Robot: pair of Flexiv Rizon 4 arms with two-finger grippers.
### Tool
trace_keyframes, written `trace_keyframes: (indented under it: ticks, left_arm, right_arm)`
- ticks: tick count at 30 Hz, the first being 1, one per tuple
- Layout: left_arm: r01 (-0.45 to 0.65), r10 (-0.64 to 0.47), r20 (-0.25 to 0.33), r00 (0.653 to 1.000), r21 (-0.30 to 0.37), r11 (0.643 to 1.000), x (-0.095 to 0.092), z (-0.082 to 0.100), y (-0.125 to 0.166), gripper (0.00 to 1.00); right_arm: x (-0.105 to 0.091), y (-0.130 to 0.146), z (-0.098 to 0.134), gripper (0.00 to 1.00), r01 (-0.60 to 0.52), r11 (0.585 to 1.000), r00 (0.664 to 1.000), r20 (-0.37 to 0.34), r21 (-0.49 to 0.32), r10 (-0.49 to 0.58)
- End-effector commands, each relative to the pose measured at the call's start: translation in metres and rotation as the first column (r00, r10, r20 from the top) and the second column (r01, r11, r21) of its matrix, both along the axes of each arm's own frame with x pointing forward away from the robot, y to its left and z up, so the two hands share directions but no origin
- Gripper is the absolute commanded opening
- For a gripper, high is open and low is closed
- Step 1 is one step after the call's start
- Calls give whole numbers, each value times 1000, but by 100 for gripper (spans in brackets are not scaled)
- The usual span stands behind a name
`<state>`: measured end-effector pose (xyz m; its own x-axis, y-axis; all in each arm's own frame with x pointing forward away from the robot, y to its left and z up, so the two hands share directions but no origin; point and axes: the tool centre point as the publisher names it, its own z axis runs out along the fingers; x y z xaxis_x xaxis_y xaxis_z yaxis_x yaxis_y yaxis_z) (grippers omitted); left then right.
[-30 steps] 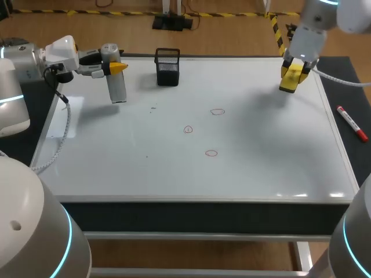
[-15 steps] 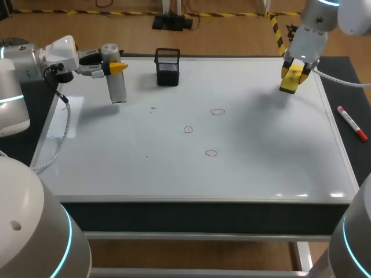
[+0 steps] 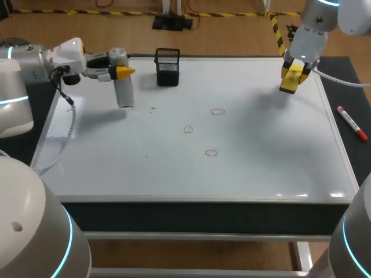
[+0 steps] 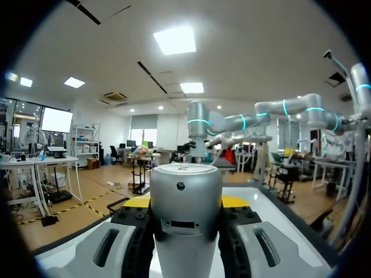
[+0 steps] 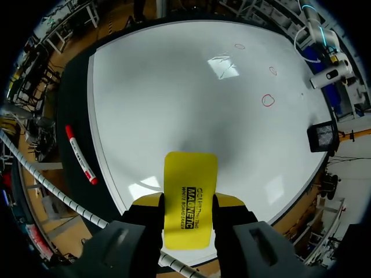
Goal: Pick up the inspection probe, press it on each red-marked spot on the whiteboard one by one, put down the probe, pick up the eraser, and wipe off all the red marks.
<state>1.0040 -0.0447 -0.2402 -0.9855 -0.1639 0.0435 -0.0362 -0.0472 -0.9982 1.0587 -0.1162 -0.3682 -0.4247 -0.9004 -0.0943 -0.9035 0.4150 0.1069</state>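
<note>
Closest to the front edge of the whiteboard is the first red mark, a small ring that lies between the two sets of jaws and well apart from both. A little farther back is the second red mark, and beyond it the third red mark, also out in the open middle of the board. Off the board, a red marker lies on the dark table, on the near, outer side of the right arm's jaws. Farther back, the right gripper hangs over the far right part of the board. Its fingers are pressed on either side of the yellow eraser, which sticks out ahead of them. Across from it, the left gripper has its jaws clamped round the top of the silver inspection probe. The probe hangs upright below them over the far left part of the board. Just beyond those jaws, toward the right arm, a black mesh holder stands at the far edge.
</note>
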Motion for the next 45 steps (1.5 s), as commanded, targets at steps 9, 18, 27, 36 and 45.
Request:
trace_keyframes:
  ticks: [9,18,27,36,45]
  left_arm:
    - [121,-121,-4,993,-28,992,-35,3,-85,0]
    - [241,-242,-18,970,-57,969,-43,-5,-144,0]
    - [309,-311,-15,950,-78,948,-53,-18,-175,0]
    - [322,-325,-24,945,-85,943,-52,-23,-179,0]
    - [334,-338,-33,941,-95,938,-65,-29,-177,0]
  right_arm:
    - [0,0,1,0,-2,1000,1000,0,-5,2]
    - [0,0,1,0,-2,1000,1000,0,-5,2]
    - [0,0,1,0,-2,1000,1000,0,-5,2]
    - [0,0,1,0,-2,1000,1000,0,-5,2]
    - [0,0,1,0,-2,1000,1000,0,-5,2]
